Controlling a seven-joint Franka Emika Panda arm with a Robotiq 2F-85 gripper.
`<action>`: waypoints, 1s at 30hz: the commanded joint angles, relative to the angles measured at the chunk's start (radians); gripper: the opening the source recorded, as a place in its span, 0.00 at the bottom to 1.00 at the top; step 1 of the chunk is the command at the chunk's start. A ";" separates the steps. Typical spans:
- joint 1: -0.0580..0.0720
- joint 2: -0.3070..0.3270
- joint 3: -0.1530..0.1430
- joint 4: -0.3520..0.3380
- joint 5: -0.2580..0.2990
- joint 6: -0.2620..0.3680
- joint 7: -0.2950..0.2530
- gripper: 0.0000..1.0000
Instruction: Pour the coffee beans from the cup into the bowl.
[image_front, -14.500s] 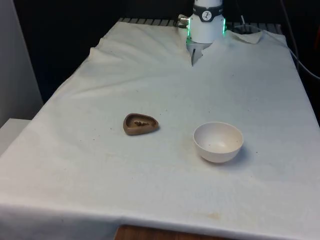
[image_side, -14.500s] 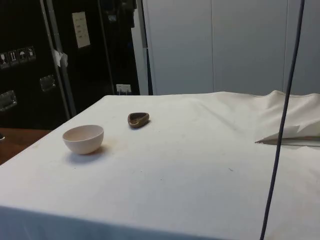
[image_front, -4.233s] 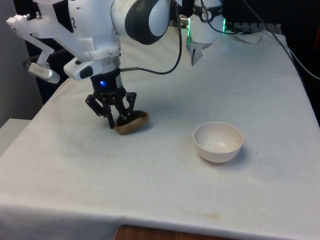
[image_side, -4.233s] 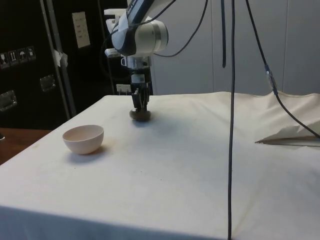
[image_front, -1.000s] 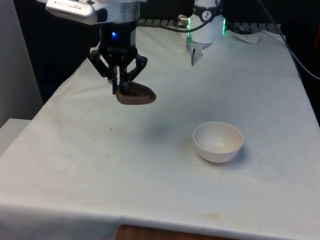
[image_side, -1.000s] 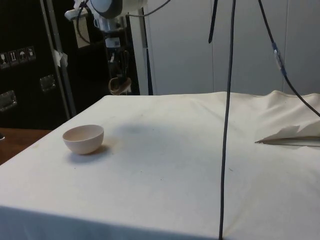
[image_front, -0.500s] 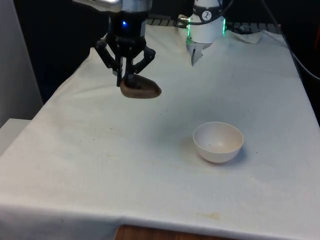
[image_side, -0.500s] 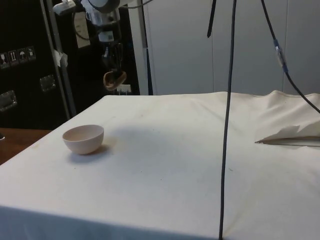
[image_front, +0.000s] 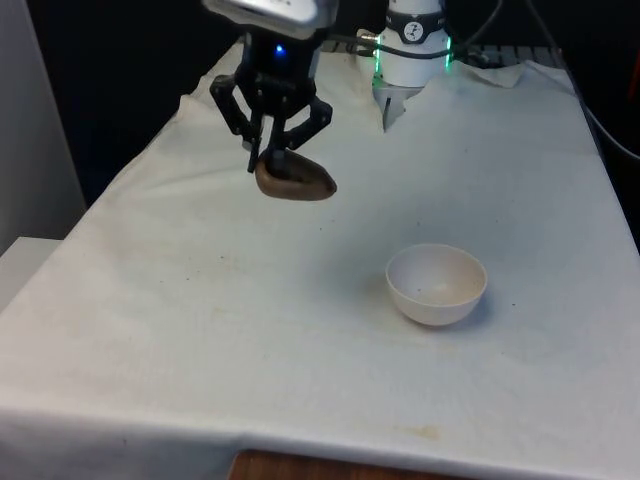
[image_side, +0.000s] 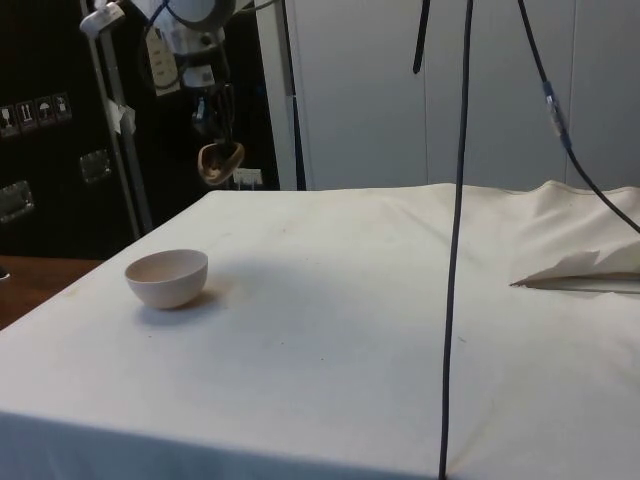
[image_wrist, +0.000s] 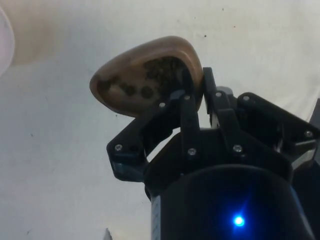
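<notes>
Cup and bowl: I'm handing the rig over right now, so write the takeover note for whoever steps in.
Pincer: shut on the rim of the brown cup, held in the air above the table.
Cup: tilted, narrow end lower, coffee beans inside it in the wrist view.
Bowl: white, on the cloth toward the front view's right of the cup, nearer the camera; no beans seen in it.
Done: cup grasped and lifted.
Left: carry it over the bowl, tip the beans in.

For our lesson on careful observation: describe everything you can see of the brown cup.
The cup is small, brown and teardrop-shaped, wood-like in look, shallow, with dark coffee beans inside. It hangs in the air above the table, held tilted with its narrow end lower, short of the bowl. The end effector is shut on its rim; nothing else touches it.
</notes>
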 joint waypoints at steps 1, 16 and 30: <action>0.007 -0.004 0.001 0.000 -0.008 -0.010 0.011 0.00; 0.011 -0.012 0.064 0.013 -0.071 -0.022 0.088 0.00; 0.018 -0.007 0.122 0.025 -0.148 -0.042 0.179 0.00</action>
